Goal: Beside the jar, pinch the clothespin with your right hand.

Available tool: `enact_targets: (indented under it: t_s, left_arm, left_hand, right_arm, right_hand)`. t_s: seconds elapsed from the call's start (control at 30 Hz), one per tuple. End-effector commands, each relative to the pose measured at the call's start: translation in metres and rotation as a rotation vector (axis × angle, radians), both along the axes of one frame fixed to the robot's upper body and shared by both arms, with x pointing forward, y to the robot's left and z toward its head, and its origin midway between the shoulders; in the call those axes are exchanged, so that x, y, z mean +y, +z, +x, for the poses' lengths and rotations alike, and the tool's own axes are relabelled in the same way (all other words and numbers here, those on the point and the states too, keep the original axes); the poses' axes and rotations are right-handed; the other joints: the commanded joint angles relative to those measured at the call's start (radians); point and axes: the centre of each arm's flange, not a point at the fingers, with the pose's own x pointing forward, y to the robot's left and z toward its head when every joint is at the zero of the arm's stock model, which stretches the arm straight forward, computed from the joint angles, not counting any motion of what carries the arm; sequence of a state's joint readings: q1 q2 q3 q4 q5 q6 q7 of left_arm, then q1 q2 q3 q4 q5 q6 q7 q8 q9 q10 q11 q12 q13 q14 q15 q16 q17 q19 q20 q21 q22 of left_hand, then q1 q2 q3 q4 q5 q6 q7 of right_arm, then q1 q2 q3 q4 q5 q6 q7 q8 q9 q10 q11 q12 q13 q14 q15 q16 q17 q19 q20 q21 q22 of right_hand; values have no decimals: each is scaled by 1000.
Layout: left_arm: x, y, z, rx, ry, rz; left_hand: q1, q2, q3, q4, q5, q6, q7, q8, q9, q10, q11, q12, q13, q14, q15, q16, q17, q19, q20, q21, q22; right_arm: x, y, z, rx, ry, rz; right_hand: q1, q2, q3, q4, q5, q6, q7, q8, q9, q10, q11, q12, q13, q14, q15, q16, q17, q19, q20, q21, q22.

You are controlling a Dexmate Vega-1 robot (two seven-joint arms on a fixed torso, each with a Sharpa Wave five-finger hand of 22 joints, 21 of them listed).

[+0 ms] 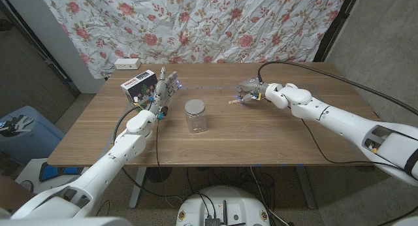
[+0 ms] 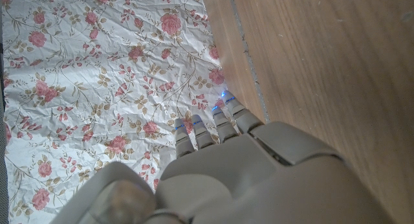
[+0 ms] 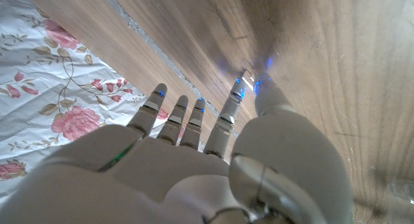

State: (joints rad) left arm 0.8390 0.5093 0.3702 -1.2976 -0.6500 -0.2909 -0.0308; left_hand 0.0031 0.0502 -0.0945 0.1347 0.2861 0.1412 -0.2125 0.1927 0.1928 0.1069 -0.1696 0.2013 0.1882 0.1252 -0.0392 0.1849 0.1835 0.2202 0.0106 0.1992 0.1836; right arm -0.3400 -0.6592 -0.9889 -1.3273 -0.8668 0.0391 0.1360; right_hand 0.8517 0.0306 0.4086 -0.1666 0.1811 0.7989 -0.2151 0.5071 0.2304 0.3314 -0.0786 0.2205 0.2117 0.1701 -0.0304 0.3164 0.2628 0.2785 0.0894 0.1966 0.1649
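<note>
A: Status, left to right?

B: Left hand (image 1: 163,90) stands upright near the table's far left area, fingers apart and straight, holding nothing. A small box (image 1: 139,83) with a dark printed face sits just left of it. Print too small to read.

A: Jar?

B: Clear jar (image 1: 195,116) with a grey lid, upright, mid-table, between the two hands.

A: Clothespin?

B: Small wooden clothespin (image 1: 234,100) lies on the table right of the jar, apart from it, just beside the right hand's fingertips. Can't tell if they touch it.

A: Right hand state?

B: Right hand (image 1: 251,91) is low over the table, fingers reaching toward the pin. Right wrist view shows fingers (image 3: 194,118) extended side by side, thumb apart from them, nothing clamped between. Pin itself isn't distinguishable there.

A: Surface, room?

B: Wooden table (image 1: 261,138), brown grain. Floral sheet (image 1: 215,27) with red roses hangs behind it. White power strip (image 1: 127,64) at the far left edge. Black cable (image 1: 313,68) runs along the right arm. Blue object (image 1: 23,131) on the floor at left.
</note>
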Motion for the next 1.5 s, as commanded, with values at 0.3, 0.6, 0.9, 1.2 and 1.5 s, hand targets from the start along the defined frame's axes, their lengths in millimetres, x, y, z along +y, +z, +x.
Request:
enact_targets:
  t_s: [0.3, 0.6, 0.9, 1.2, 1.5]
  left_arm:
    - [0, 0, 0, 0, 1, -1]
    - [0, 0, 0, 0, 0, 0]
    - [0, 0, 0, 0, 0, 0]
    - [0, 0, 0, 0, 0, 0]
    - [0, 0, 0, 0, 0, 0]
  left_hand:
    - [1, 11, 0, 6, 4, 0, -9, 6, 5, 3, -7, 6, 2, 9, -6, 5, 4, 7, -2, 7, 2]
    - [1, 11, 0, 6, 4, 0, -9, 6, 5, 2, -7, 6, 2, 9, -7, 5, 4, 6, -1, 7, 2]
    - [1, 11, 0, 6, 4, 0, -9, 6, 5, 2, -7, 6, 2, 9, -7, 5, 4, 6, -1, 7, 2]
    - [1, 11, 0, 6, 4, 0, -9, 6, 5, 3, -6, 6, 2, 9, -7, 5, 4, 6, 0, 7, 2]
    - [1, 11, 0, 6, 4, 0, -9, 6, 5, 3, -8, 6, 2, 8, -7, 5, 4, 7, 0, 7, 2]
  right_arm:
    - [-2, -4, -1, -16, 3, 37]
    - [-4, -5, -2, -41, 9, 74]
    - [-8, -5, -5, -62, 22, 96]
    - [-12, -3, -8, -79, 33, 117]
    - [-19, 3, -16, -105, 54, 161]
  right_hand:
    - [8, 3, -3, 5, -2, 42, -2, 27, 11, 35, -5, 13, 6, 21, -11, 18, 8, 19, -11, 0, 4]
    - [12, 19, -6, 8, 0, 63, -6, 44, 18, 68, -12, 19, 6, 50, -36, 34, 15, 52, -24, 7, 4]
    - [19, 25, -5, 6, 1, 68, -7, 49, 19, 79, -15, 20, 6, 56, -42, 39, 18, 68, -30, 10, 4]
    - [24, 28, -6, 4, 1, 70, -7, 51, 21, 81, -17, 19, 6, 63, -47, 44, 21, 73, -36, 10, 5]
    - [27, 29, -8, 3, 1, 70, -7, 53, 22, 81, -17, 17, 6, 65, -48, 47, 23, 76, -37, 9, 5]
